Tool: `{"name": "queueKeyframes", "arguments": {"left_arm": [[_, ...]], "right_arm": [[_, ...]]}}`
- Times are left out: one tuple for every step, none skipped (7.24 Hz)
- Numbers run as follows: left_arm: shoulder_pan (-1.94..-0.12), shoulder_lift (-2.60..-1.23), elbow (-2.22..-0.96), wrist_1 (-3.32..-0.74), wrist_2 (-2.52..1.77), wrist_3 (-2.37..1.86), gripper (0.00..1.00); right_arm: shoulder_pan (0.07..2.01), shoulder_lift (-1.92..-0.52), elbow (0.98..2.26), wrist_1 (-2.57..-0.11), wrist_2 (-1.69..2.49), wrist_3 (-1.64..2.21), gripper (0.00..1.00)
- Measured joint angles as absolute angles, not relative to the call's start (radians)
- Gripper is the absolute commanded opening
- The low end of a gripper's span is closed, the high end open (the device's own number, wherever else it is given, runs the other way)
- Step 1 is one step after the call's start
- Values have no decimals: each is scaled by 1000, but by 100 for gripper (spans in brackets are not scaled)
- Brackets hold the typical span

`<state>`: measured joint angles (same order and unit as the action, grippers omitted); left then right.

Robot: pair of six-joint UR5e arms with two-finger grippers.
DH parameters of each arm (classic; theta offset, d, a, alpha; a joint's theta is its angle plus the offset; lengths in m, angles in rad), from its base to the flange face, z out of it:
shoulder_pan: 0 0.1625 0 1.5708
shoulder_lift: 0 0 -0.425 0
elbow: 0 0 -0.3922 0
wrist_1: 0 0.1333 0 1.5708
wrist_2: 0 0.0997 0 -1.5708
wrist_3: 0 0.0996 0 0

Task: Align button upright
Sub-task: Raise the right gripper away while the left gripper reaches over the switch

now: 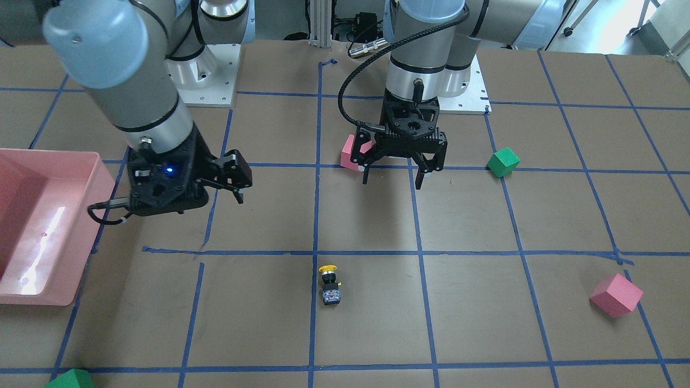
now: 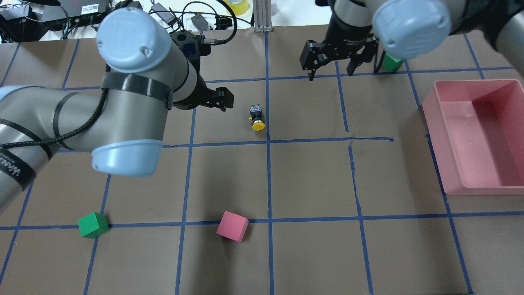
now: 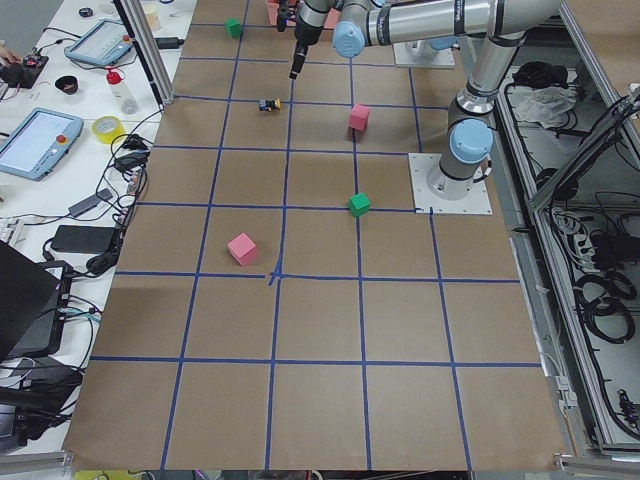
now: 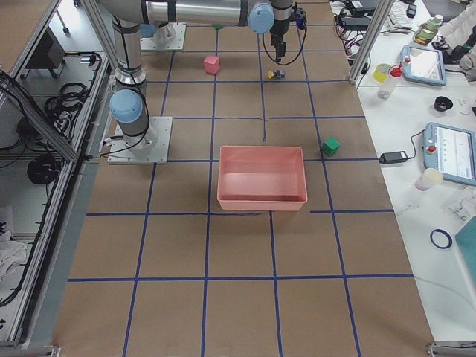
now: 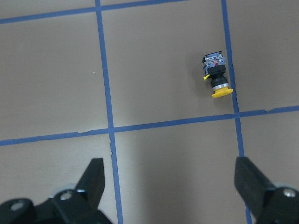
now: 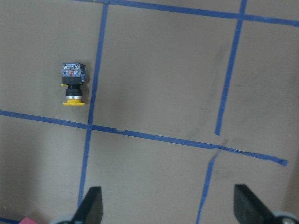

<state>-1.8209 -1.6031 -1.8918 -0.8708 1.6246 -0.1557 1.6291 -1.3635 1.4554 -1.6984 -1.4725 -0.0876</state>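
Observation:
The button lies on its side on the brown table, its yellow cap pointing toward the robot's base and its grey contact block away. It also shows in the overhead view, the left wrist view and the right wrist view. My left gripper is open and empty, hanging above the table nearer the robot than the button; in the overhead view it is left of the button. My right gripper is open and empty, held high and apart from the button, and also shows overhead.
A pink bin stands on my right side. A pink cube and a green cube sit near the robot. Another green cube is at the far right, and another pink cube at the far left.

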Motion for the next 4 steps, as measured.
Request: {"name": "queueKeyframes", "arguments": {"left_arm": [[-1866, -1618, -1934, -804, 1656, -211, 100], [-1907, -1644, -1969, -741, 1692, -272, 100], [-1932, -1680, -1990, -667, 1716, -336, 100], [-1950, -1727, -2001, -581, 1729, -406, 100]], "right_arm": [[1585, -1385, 1456, -1674, -1474, -115, 100], [1563, -1397, 1456, -1665, -1470, -125, 100], [1555, -1402, 1458, -1662, -1465, -127, 100], [1551, -1404, 1461, -1662, -1465, -124, 100]]}}
